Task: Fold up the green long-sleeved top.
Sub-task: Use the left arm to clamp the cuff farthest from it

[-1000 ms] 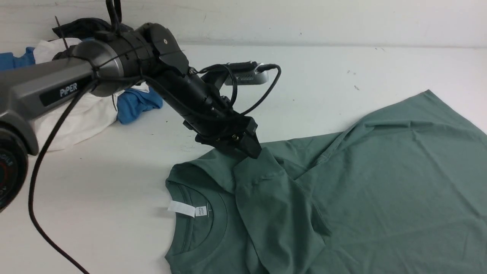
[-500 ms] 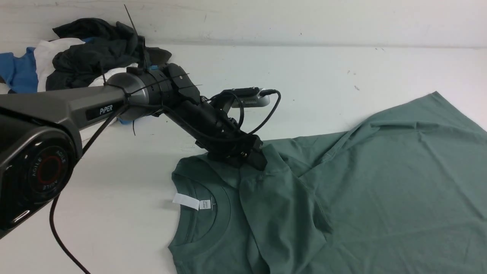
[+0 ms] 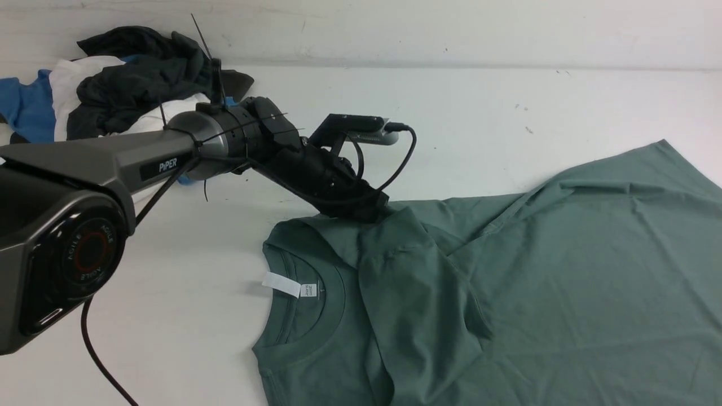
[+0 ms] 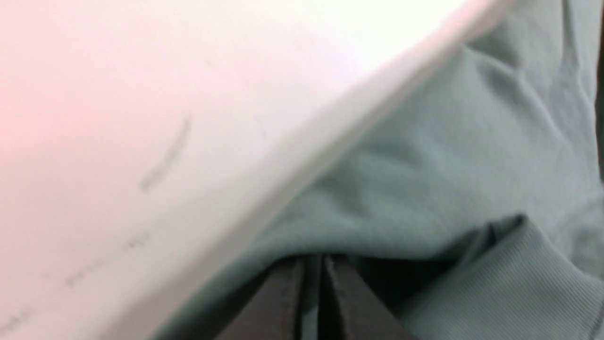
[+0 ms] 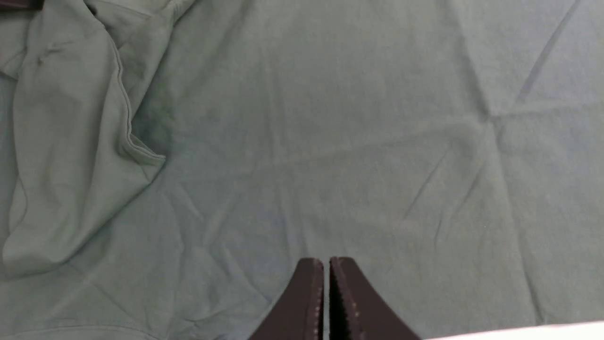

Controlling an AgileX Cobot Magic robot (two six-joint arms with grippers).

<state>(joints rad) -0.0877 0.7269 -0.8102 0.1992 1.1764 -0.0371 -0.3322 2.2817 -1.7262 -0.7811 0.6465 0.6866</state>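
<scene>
A green long-sleeved top point(image 3: 564, 270) lies on a white table point(image 3: 479, 113), near and right.
The left gripper point(image 3: 379, 210) is pinched shut on a fold near the collar. The right gripper point(image 5: 326, 260) hangs closed and empty over the top's body. A heap of clothes point(image 3: 124, 73) sits far left against the white wall point(image 3: 451, 28).

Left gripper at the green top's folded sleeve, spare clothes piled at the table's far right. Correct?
No: the spare clothes are piled at the table's far left, as the front view shows. The left gripper is indeed at the green top's folded sleeve.
</scene>
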